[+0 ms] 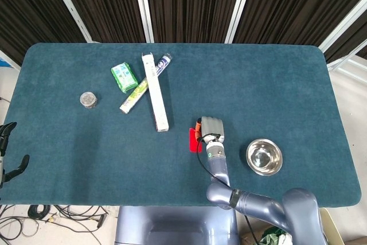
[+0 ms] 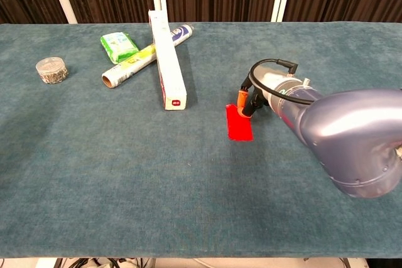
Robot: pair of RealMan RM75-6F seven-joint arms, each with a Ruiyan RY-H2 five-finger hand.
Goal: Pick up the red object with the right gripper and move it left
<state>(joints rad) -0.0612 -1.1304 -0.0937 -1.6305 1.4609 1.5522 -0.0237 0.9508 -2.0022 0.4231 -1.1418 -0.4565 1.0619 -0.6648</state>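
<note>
Lying flat, thin red object (image 2: 239,123), right hand (image 1: 210,128) touching it, grip unclear

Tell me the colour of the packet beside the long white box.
Green packet with white markings; clearest in the chest view.

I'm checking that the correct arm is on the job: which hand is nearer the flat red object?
Right. The right hand is at the flat red object's right edge, fingertips on or just above it. The left hand sits far off, over the table's left edge.

The counter (image 1: 275,84) wears matt, napped teal cloth. The bowl (image 1: 264,157) is polished metal, the arm (image 2: 352,136) glossy smooth plastic, the jar (image 2: 51,69) clear plastic.
</note>
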